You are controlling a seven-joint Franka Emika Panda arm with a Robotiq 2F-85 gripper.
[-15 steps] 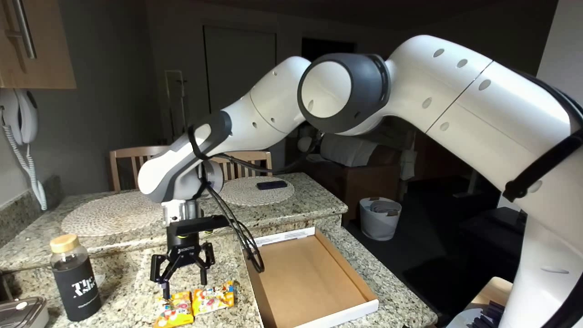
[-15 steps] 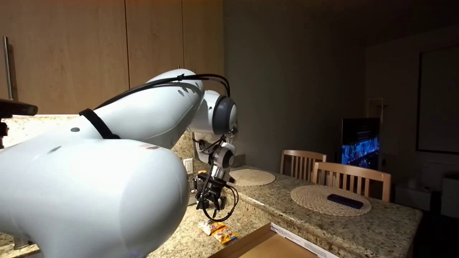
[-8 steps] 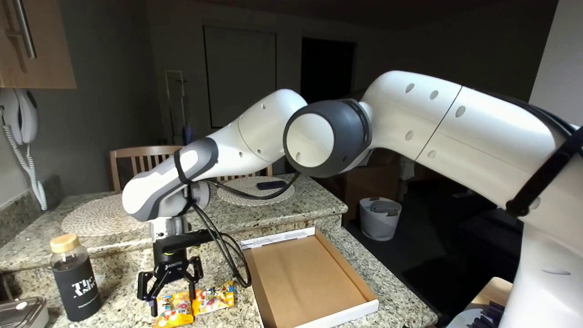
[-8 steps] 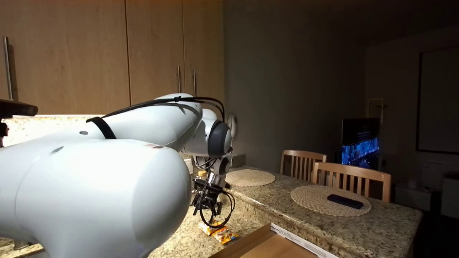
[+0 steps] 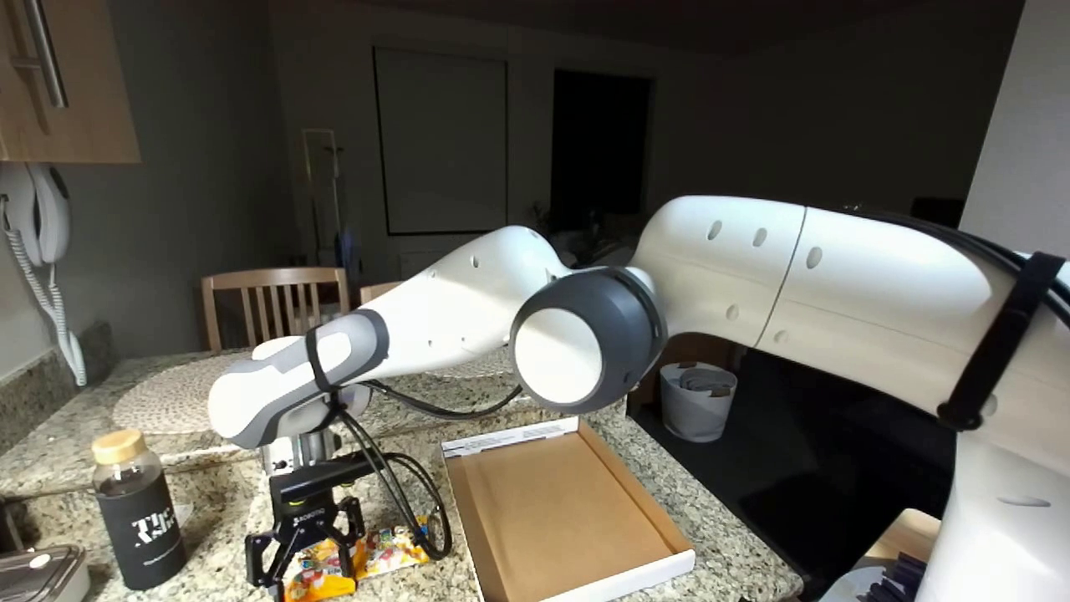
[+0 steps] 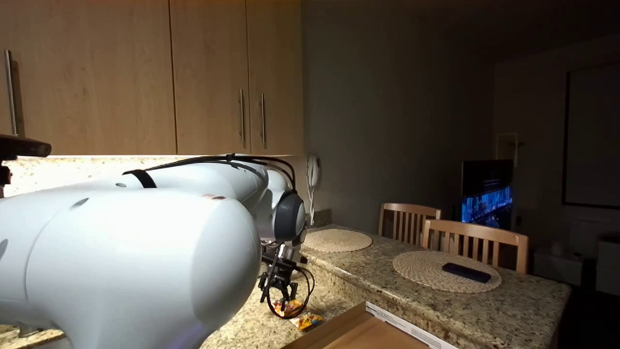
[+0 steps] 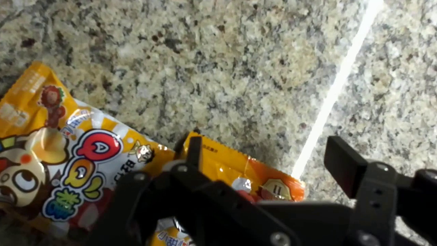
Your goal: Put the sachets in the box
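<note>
Nothing looks done yet: two sachets (image 5: 319,579) lie on the surface (image 5: 216,556), and none shows in the visible part of the box (image 5: 568,502). From the left: the first sachet lies flat beneath the fingers (image 7: 344,165), which are spread astride it. In the wrist view one tip stands where it meets its neighbour, the other past its orange corner; whether either touches it I cannot tell. The second sachet (image 5: 384,550) is just to the right, touching the first or nearly so, outside the fingers' gap. Right of that, near but apart, sits the box, brown inside with a pale rim. What seems left is the whole run: pinch the first sachet, lift it over the rim, let it go, then repeat with the second.

The surface is speckled stone. At its left, in an exterior view, come a lidded tub (image 5: 46,579) and a bottle (image 5: 142,535) with a dark sleeve. Behind, the stone steps up to a higher level, where a round mat (image 6: 339,240) lies left and a second mat (image 6: 414,272) right, with what looks like a mobile (image 6: 466,272) on it.

The room's grey wall (image 6: 387,106) is dimly lit. Left to right run wood cupboards (image 6: 208,77), a wall phone (image 6: 314,169), two chairs (image 6: 411,208) and a lit screen (image 6: 487,206); an exterior view adds a pale basket (image 5: 695,418) well beyond the box.
</note>
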